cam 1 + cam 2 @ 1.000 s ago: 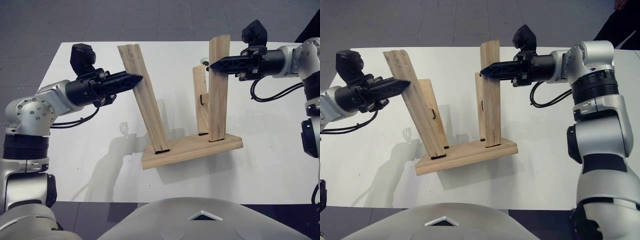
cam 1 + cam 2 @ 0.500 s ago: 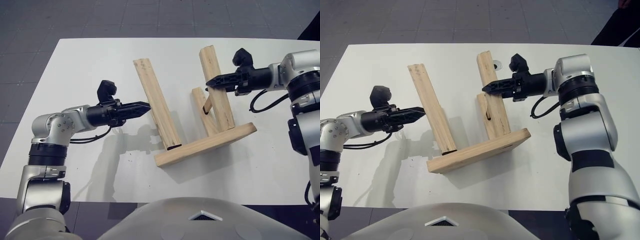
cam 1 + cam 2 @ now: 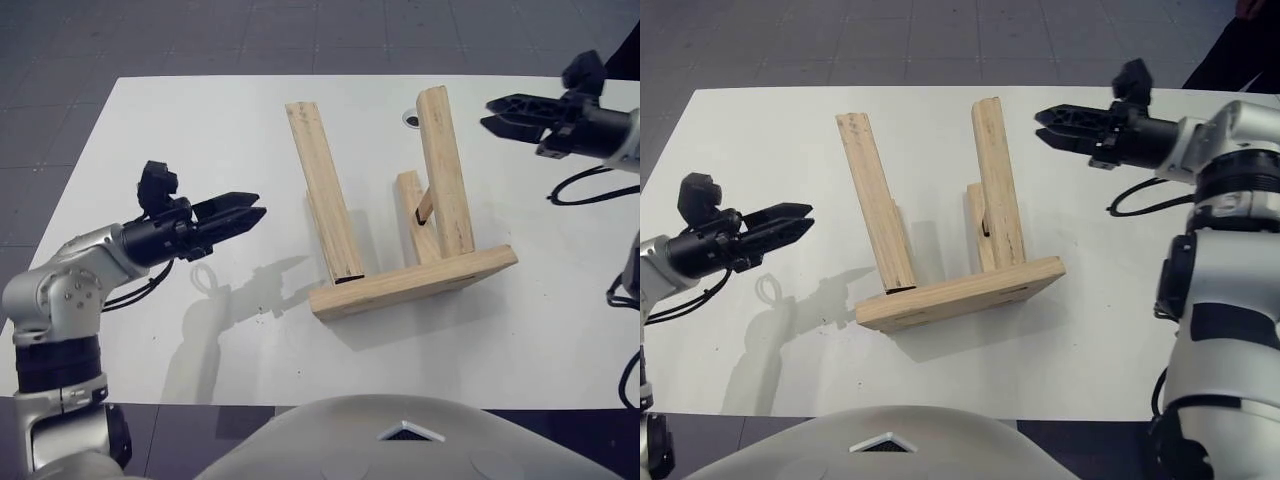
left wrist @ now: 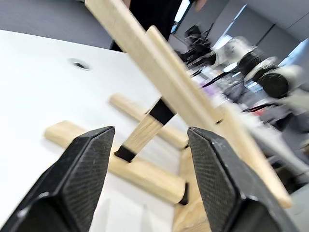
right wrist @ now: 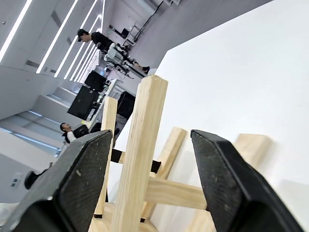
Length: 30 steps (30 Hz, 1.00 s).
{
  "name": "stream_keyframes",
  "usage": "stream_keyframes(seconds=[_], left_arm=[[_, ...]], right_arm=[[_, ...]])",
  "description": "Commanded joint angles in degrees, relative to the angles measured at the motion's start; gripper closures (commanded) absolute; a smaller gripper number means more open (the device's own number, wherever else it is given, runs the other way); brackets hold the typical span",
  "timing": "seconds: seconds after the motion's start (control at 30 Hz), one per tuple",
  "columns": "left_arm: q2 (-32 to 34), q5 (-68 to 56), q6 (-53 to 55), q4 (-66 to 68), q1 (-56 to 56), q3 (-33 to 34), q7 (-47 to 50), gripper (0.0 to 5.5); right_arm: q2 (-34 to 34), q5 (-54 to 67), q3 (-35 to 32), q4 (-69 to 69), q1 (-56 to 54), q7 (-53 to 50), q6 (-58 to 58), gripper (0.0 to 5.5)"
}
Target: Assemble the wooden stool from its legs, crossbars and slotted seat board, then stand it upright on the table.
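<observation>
The wooden stool lies on its side near the table's middle. Its slotted seat board [image 3: 412,285] stands on edge, and the legs [image 3: 325,190] [image 3: 446,172] point away from it toward the table's far edge. A shorter-looking rear leg [image 3: 408,212] shows between them. A crossbar [image 4: 145,137] with dark ends joins the legs low down. My left gripper [image 3: 250,207] hovers open to the left of the stool, well apart from it. My right gripper [image 3: 492,112] hangs open to the right of the right leg's far end, touching nothing. The right wrist view shows that leg [image 5: 142,145] between the open fingers [image 5: 87,183].
A small round hole [image 3: 412,119] sits in the white table [image 3: 200,130] behind the stool. Bare table lies left, right and in front of the stool. Grey floor surrounds the table's far edge.
Both grippers have come off the legs and drawn back outward, left one leftward, right one rightward, and both have opened. The stool now rests alone on its side.
</observation>
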Motion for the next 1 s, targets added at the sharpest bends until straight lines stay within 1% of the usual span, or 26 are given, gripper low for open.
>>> stream_keyframes(seconds=[0.03, 0.1, 0.13, 0.2, 0.23, 0.3, 0.37, 0.47, 0.6, 0.77, 0.87, 1.0], left_arm=[[-4.8, 2.1, -4.5, -9.5, 8.9, 2.4, 5.7, 2.71], [-4.4, 7.1, -7.6, -13.0, 11.7, 0.2, 7.2, 2.71], [-3.4, 10.4, -9.6, -15.1, 13.9, -1.6, 6.9, 2.71], [-2.1, 15.3, -12.9, -18.4, 17.9, -4.1, 6.0, 2.69], [-1.6, 17.1, -14.2, -19.7, 19.7, -4.9, 5.4, 2.69], [-0.4, 19.8, -16.3, -21.8, 22.5, -5.9, 4.5, 2.69], [0.3, 21.8, -17.7, -23.3, 24.8, -7.2, 4.2, 2.69], [-0.8, 23.4, -18.3, -23.7, 25.6, -10.6, 5.4, 3.24], [-1.8, 27.5, -19.4, -22.4, 25.1, -16.9, 7.3, 3.28], [-2.5, 30.8, -21.2, -19.6, 25.1, -21.0, 8.1, 3.28], [-3.0, 31.8, -22.2, -17.7, 24.3, -21.9, 8.8, 3.28], [-5.3, 33.2, -23.2, -14.4, 20.1, -22.4, 11.3, 3.28]], right_arm=[[-2.5, -0.5, 0.2, -5.4, 3.2, 2.2, 0.7, 2.51], [-4.1, -1.5, 2.5, -12.6, 8.9, 3.9, -2.6, 2.51], [-5.6, -3.3, 4.6, -18.1, 13.9, 4.6, -7.4, 2.51], [-7.5, -6.2, 7.0, -24.5, 21.2, 4.5, -14.7, 2.93], [-8.3, -8.2, 7.7, -25.6, 23.9, 3.7, -19.4, 3.07], [-9.5, -10.6, 8.2, -27.5, 27.6, 2.6, -25.2, 3.60], [-10.4, -12.0, 9.0, -30.5, 30.7, 2.9, -28.5, 3.98], [-10.0, -12.5, 9.8, -35.8, 35.5, 2.2, -29.6, 4.60], [-8.9, -12.3, 10.3, -42.5, 41.1, -0.4, -28.4, 5.37], [-8.1, -10.4, 9.8, -50.3, 45.5, -3.4, -24.7, 5.37], [-7.1, -9.0, 9.7, -53.3, 45.6, -4.8, -21.9, 5.37], [-6.7, -7.2, 9.6, -56.3, 45.7, -5.8, -18.7, 5.37]])
